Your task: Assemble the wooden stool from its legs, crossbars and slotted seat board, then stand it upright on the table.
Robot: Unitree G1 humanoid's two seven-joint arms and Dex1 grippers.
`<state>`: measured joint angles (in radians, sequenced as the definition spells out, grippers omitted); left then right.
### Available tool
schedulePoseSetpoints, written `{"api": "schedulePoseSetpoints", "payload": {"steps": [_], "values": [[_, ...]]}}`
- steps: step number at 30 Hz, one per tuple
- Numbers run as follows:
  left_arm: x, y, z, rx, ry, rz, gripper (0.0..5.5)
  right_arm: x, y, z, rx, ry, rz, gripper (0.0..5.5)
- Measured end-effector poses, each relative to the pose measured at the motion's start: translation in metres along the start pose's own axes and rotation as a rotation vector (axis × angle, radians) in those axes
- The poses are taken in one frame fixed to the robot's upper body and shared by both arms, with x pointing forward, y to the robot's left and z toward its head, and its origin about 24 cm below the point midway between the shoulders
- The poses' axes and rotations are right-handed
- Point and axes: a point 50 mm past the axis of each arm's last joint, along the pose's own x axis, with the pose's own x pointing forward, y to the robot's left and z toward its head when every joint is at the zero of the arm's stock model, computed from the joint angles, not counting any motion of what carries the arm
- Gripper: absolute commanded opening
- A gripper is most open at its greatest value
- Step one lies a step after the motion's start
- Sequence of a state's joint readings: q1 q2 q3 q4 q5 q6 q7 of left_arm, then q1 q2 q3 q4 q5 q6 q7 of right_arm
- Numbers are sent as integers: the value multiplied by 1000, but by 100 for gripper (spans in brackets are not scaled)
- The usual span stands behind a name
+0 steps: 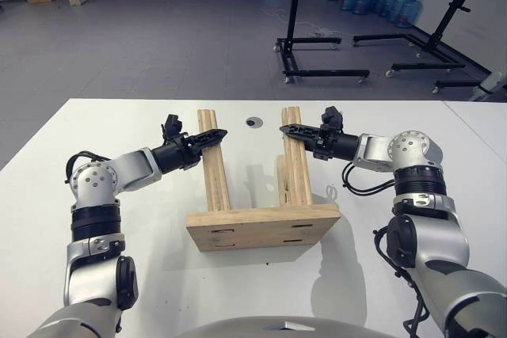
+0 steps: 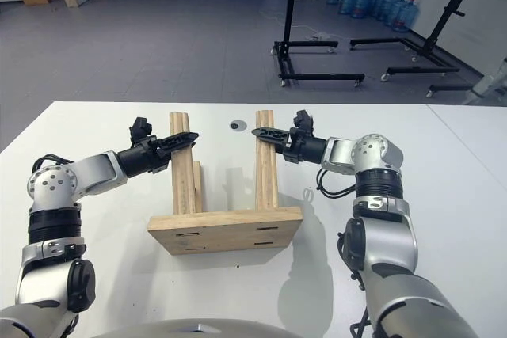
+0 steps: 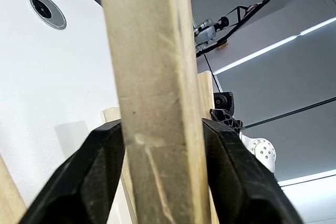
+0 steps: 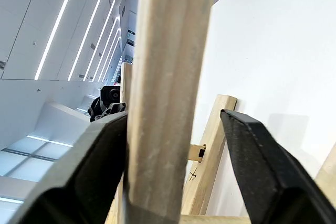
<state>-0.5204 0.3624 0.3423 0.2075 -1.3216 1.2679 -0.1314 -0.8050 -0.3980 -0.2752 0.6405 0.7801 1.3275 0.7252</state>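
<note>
Left tool [image 1: 219, 134] is clamped tight on the left leg [image 1: 215, 176] near its far end. Right tool [image 1: 285, 128] straddles the right leg [image 1: 298, 172]: one finger touches it and the other seems just off the wood. The stool [image 1: 238, 218] lies on the white bench [image 1: 103, 120], with its seat board [image 1: 273, 231] on edge nearest the robot and its legs pointing away.

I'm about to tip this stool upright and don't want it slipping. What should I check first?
1. Left end effector closed on left leg: ok, contact on both sides.
2. Right end effector closed on right leg: not ok, gap on one side.
3. Legs seated in seat board: ok.
4. Stool standing on its feet: not ok, legs point away from the robot.
</note>
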Motion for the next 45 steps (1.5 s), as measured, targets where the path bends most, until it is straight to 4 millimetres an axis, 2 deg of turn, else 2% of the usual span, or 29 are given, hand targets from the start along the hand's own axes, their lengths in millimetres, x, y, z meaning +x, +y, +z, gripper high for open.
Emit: {"api": "schedulePoseSetpoints", "payload": {"steps": [3, 6, 11, 13, 15, 17, 18, 19, 21, 23, 25, 27, 29, 31, 32, 33, 37, 40, 45], "values": [[-3, 0, 7, -13, -32, -11, 330, -5, 0, 2, 13, -13, -12, 414], [-8, -13, 29, 29, -97, -42, 371, -11, 2, 8, 18, -42, -29, 463], [-15, -12, 49, 8, -203, -45, 443, -23, 29, 40, -53, -166, 8, 539], [-15, -5, 58, 7, -262, 10, 471, -26, 31, 52, -66, -227, -6, 540], [-19, 10, 66, 11, -332, 88, 497, -36, 22, 60, -83, -287, -75, 540], [-34, 20, 77, 80, -397, 174, 521, -51, 13, 67, -151, -335, -169, 540], [-51, 23, 81, 232, -412, 249, 532, -63, 10, 71, -257, -345, -228, 540], [-75, 29, 81, 393, -401, 338, 536, -83, 3, 71, -367, -348, -299, 540], [-116, 42, 61, 609, -274, 463, 536, -121, -14, 58, -531, -283, -413, 540], [-144, 52, 21, 684, -98, 468, 536, -152, -28, 29, -652, -175, -436, 540], [-164, 58, -24, 678, 66, 411, 536, -171, -37, -6, -732, -58, -403, 540], [-181, 50, -74, 660, 229, 280, 536, -186, -42, -47, -783, 63, -330, 540], [-191, 28, -112, 689, 388, 105, 536, -196, -34, -83, -833, 212, -198, 540], [-187, 10, -128, 757, 478, -42, 536, -197, -18, -100, -870, 326, -45, 540], [-180, 13, -128, 791, 490, -41, 536, -192, -17, -103, -870, 349, -10, 540], [-176, 15, -125, 833, 492, -31, 536, -188, -18, -105, -865, 352, 2, 540], [-147, 32, -105, 982, 368, 96, 536, -151, -29, -102, -908, 270, -14, 540], [-129, 29, -99, 1017, 314, 69, 536, -134, -29, -108, -917, 269, 14, 540], [-104, 10, -105, 994, 284, -83, 536, -106, -19, -119, -914, 276, 151, 540]]}}
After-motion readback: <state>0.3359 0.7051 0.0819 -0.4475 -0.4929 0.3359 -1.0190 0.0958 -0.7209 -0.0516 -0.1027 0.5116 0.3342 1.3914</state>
